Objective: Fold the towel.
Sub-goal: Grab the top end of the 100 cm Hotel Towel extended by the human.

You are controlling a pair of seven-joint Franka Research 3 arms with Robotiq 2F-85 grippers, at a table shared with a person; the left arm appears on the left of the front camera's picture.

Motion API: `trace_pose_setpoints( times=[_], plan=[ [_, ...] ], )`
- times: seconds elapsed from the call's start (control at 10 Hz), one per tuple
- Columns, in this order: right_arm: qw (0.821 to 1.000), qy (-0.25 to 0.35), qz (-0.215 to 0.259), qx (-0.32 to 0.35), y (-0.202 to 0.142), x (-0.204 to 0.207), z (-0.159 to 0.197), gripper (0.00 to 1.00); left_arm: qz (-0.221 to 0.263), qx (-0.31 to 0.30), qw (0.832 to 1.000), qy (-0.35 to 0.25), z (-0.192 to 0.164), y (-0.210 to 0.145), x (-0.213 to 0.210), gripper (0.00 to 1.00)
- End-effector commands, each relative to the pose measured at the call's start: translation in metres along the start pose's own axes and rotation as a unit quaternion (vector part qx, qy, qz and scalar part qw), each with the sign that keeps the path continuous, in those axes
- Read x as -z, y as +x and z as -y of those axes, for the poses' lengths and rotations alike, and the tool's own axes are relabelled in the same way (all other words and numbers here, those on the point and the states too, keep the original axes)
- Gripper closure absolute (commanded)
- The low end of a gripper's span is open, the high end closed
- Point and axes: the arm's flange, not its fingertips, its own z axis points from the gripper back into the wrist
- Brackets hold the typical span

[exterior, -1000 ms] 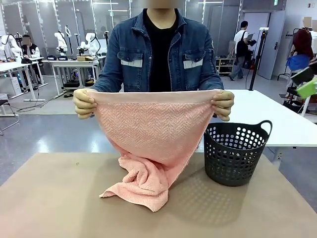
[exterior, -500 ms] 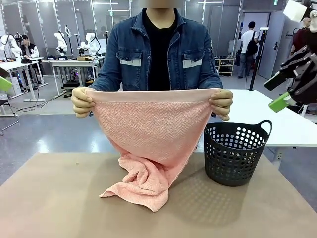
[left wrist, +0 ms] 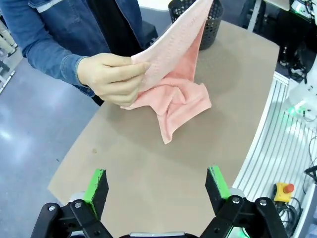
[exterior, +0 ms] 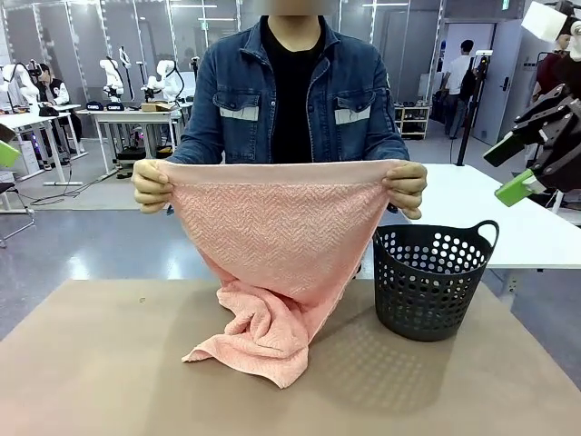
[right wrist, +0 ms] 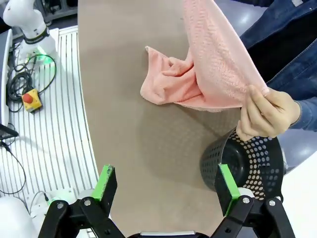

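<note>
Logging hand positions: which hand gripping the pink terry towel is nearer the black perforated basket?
The hand on the robot's right, held just above the black perforated basket.

At the bottom edge, the right pincer [right wrist: 166, 181] hangs with its green pads spread wide and nothing between them, above the brown surface [right wrist: 124, 139]. In the upper middle, a person's hand [right wrist: 267, 114] at the right pinches the pink towel [right wrist: 213, 64], whose bunched lower end rests on the surface. A dark perforated basket [right wrist: 250, 166] stands at lower right, just below that hand.
</note>
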Motion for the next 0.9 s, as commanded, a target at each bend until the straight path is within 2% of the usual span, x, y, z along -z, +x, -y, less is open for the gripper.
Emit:
trace_pose_setpoints(
  times=[0.0,0.1,0.2,0.5,0.8],
  plan=[
    [1.0,0.0,-0.001,0.0,0.0,0.0,0.0,0.0,0.0,0.091,0.996,0.026,0.016,0.016,-0.016,0.0],
    [0.998,-0.024,-0.043,-0.04,0.038,0.004,0.0,0.0,-0.038,0.184,0.981,0.047,0.032,0.056,-0.013,0.0],
    [0.995,-0.021,-0.062,-0.072,0.066,0.011,-0.001,0.0,-0.062,0.269,0.959,0.057,0.046,0.087,-0.005,0.0],
    [0.986,-0.028,-0.118,-0.116,0.111,0.045,0.002,0.0,-0.123,0.357,0.924,0.063,0.065,0.133,0.038,0.0],
    [0.975,-0.041,-0.15,-0.161,0.144,0.059,0.004,0.0,-0.168,0.39,0.903,0.062,0.085,0.175,0.078,0.0]
  ],
)
